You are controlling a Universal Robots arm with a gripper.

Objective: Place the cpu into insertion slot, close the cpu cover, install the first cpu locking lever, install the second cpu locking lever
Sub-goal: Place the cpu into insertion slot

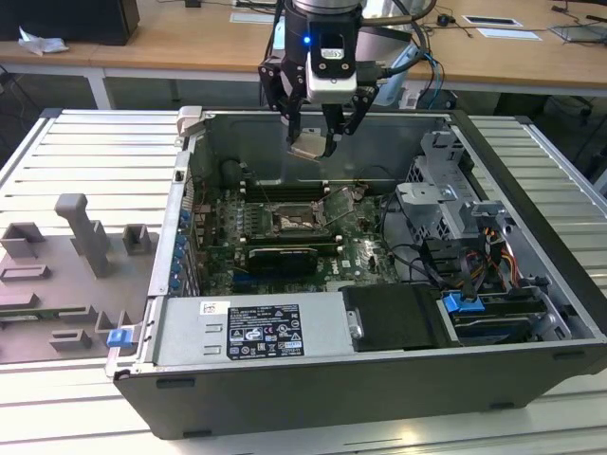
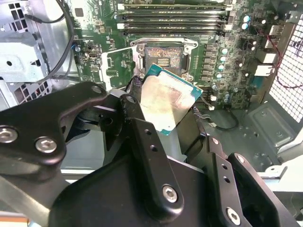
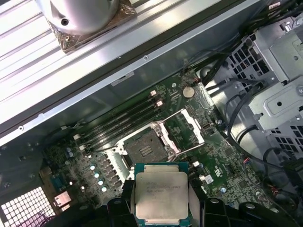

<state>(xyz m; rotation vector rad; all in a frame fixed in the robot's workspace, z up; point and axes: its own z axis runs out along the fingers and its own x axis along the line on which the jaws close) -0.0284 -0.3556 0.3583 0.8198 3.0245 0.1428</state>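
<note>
One cpu point(image 1: 306, 147) is clamped flat in the hand point(image 1: 311, 144), above the open computer case point(image 1: 285, 398). In the exterior view we see it at twelve o'clock from the bare insertion slot point(image 1: 296, 224), with the cpu cover point(image 1: 343, 202) raised at three o'clock. The white label point(image 1: 264, 332) carries print that we cannot read.

On ribbed silvery metal table point(image 1: 95, 142): open dark-grey metal computer case point(image 1: 313, 393) in the middle, grey moulded fixture tray point(image 1: 66, 275) at the exterior view's left.
</note>
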